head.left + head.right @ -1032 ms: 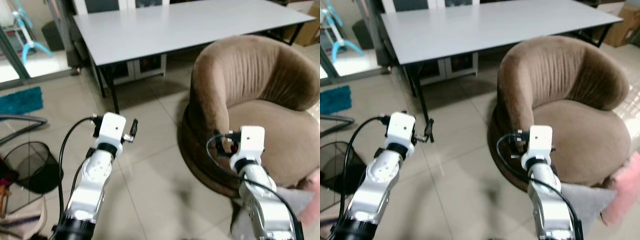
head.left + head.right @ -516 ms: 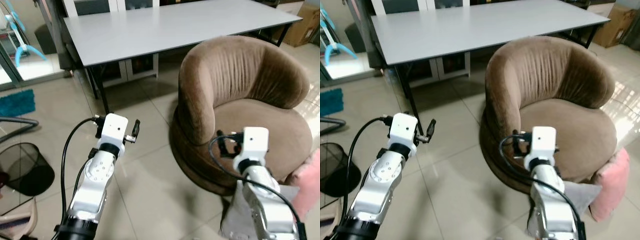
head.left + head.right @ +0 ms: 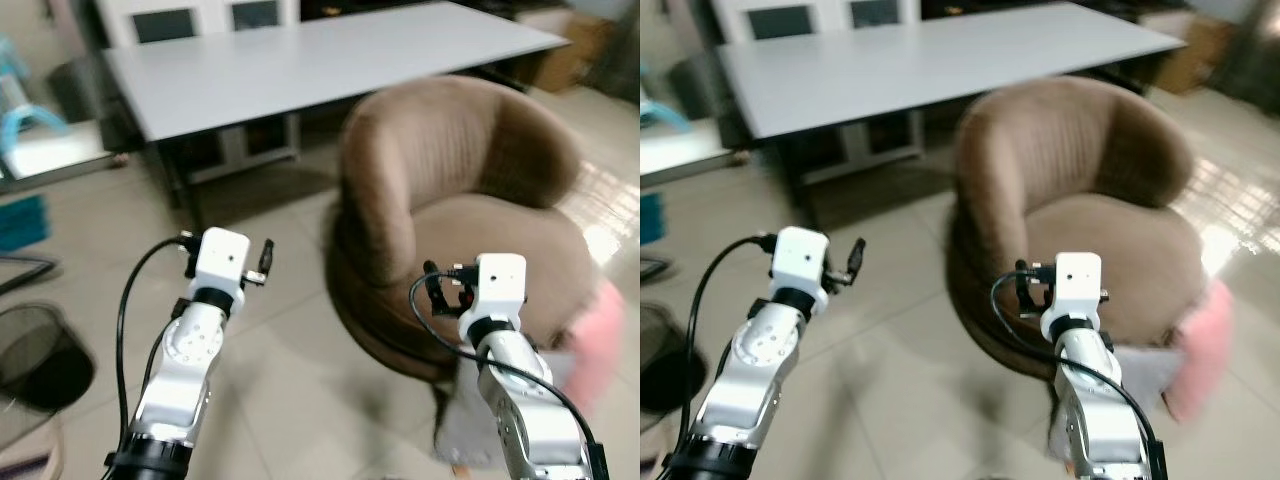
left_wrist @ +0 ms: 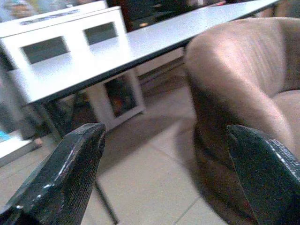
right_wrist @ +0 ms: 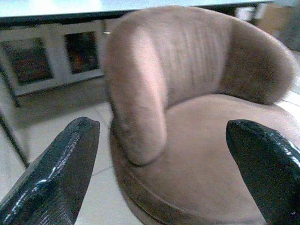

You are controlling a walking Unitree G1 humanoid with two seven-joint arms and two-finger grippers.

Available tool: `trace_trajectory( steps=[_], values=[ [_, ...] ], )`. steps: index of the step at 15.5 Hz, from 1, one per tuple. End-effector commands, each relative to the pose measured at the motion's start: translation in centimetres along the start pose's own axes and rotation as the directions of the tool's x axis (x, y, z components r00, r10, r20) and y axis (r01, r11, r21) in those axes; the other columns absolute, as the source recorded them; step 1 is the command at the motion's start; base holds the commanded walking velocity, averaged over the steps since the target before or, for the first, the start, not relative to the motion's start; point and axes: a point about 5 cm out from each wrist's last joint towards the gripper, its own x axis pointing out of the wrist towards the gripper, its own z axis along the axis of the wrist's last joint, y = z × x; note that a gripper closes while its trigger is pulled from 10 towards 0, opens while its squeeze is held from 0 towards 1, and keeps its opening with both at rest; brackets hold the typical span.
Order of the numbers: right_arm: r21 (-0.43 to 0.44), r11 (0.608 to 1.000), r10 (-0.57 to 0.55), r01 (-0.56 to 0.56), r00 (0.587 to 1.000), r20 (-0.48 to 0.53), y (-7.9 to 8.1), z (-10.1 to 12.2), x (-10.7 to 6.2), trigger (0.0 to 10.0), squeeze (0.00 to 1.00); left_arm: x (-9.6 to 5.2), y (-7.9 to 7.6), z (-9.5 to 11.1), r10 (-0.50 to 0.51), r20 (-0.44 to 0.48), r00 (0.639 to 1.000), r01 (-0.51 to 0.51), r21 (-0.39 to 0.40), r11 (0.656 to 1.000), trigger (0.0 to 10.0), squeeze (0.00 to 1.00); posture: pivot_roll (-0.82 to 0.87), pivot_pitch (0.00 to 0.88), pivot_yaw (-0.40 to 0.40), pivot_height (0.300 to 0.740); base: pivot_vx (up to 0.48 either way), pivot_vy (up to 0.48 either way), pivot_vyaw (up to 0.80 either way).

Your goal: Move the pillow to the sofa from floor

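A pink pillow [image 3: 1202, 350] lies on the tiled floor against the lower right side of the brown round sofa chair [image 3: 450, 190]. A grey pillow [image 3: 1148, 368] lies beside it, partly hidden behind my right arm. Both are blurred. My left gripper [image 3: 262, 262] is held up over bare floor to the left of the chair, open and empty; its fingers [image 4: 77, 159] stand wide apart. My right gripper [image 3: 445, 290] hovers before the chair's front rim, open and empty, and its fingers [image 5: 65, 164] frame the seat [image 5: 201, 136].
A long grey table [image 3: 300, 60] on black legs stands behind the chair, with a white cabinet [image 4: 117, 93] under it. A black wire basket [image 3: 35, 365] sits on the floor at the left. Open tiled floor [image 3: 300, 380] lies between my arms.
The whole picture has shifted: the camera has turned right, so the chair and table sit further left, now blurred. More of the pink pillow shows. Both arms keep their pose.
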Motion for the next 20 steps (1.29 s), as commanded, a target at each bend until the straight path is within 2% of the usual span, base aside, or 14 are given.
trace_trajectory(
  steps=[1, 4, 6, 12, 15, 18, 20],
  values=[
    [-0.001, 1.0, -0.015, 0.015, 1.0, -0.01, -0.39, 0.01, -0.06, 10.0, 0.0, 0.19, -0.22, 0.36, -0.014, 0.006, 1.0, 0.014, -0.016, 1.0, 10.0, 0.0, -0.07, 0.0, 0.001, 0.74, 0.0, 0.0, 0.0],
    [-0.001, 1.0, -0.016, 0.016, 1.0, -0.011, -0.39, -0.01, -0.07, 10.0, 0.0, 0.16, -0.2, 0.36, -0.016, 0.007, 1.0, 0.017, -0.026, 1.0, 10.0, 0.0, -0.07, 0.0, 0.001, 0.74, 0.0, 0.0, 0.0],
    [0.0, 1.0, -0.017, 0.017, 1.0, -0.011, -0.37, -0.01, -0.09, 10.0, 0.0, 0.15, -0.18, 0.35, -0.02, 0.006, 1.0, 0.021, -0.031, 0.999, 10.0, 0.0, -0.07, 0.0, 0.002, 0.74, 0.0, 0.0, -0.8],
    [0.0, 1.0, -0.02, 0.02, 1.0, -0.012, -0.49, 0.01, -0.09, 10.0, 0.0, 0.16, -0.37, 0.4, -0.041, 0.009, 0.999, 0.041, -0.049, 0.998, 10.0, 0.0, -0.07, 0.0, 0.003, 0.74, 0.0, 0.0, -0.13],
    [-0.005, 1.0, -0.019, 0.019, 1.0, -0.01, -0.53, 0.06, -0.07, 10.0, 0.0, 0.15, -0.42, 0.41, -0.043, 0.009, 0.999, 0.044, -0.052, 0.998, 10.0, 0.0, -0.07, 0.0, 0.001, 0.74, 0.244, 0.0, -0.27],
    [-0.06, 0.998, -0.016, 0.016, 1.0, -0.01, -0.54, 0.06, -0.03, 10.0, 0.0, 0.12, -0.41, 0.29, -0.038, 0.001, 0.999, 0.038, -0.036, 0.999, 10.0, 0.0, -0.07, 0.0, 0.0, 0.74, 0.081, 0.0, -0.57],
    [-0.098, 0.995, -0.012, 0.01, 1.0, -0.015, -0.51, 0.02, 0.09, 10.0, 0.0, 0.11, -0.38, 0.32, -0.027, 0.007, 1.0, 0.027, -0.029, 0.999, 10.0, 0.0, -0.07, 0.0, -0.003, 0.74, 0.0, 0.0, 0.0]
  ],
)
